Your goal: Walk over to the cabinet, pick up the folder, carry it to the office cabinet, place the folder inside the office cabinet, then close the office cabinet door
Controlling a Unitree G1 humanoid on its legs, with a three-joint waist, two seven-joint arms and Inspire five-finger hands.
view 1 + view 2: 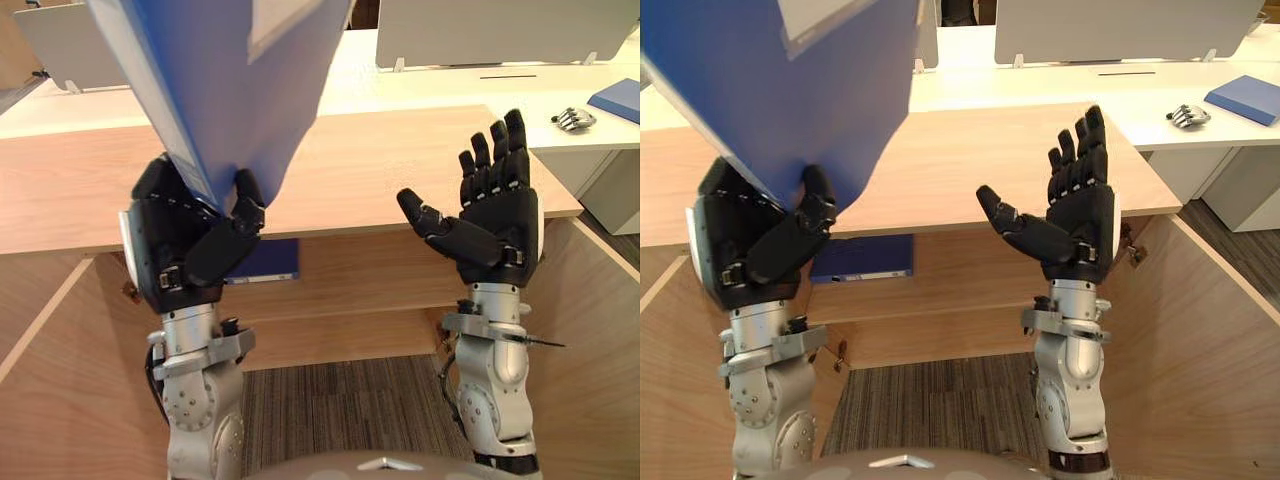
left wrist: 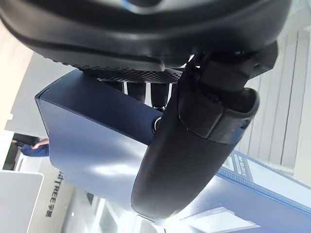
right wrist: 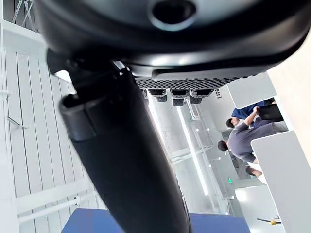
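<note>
Left hand (image 1: 175,235): raised in front of the wooden cabinet (image 1: 400,165), fingers and thumb clamped on the lower corner of the blue folder (image 1: 220,80), which stands tilted above the hand and clear of the cabinet top. Right hand (image 1: 500,225): raised beside it, palm inward, fingers straight and spread, holding nothing. A second blue folder (image 1: 865,257) lies flat on the shelf under the cabinet top.
</note>
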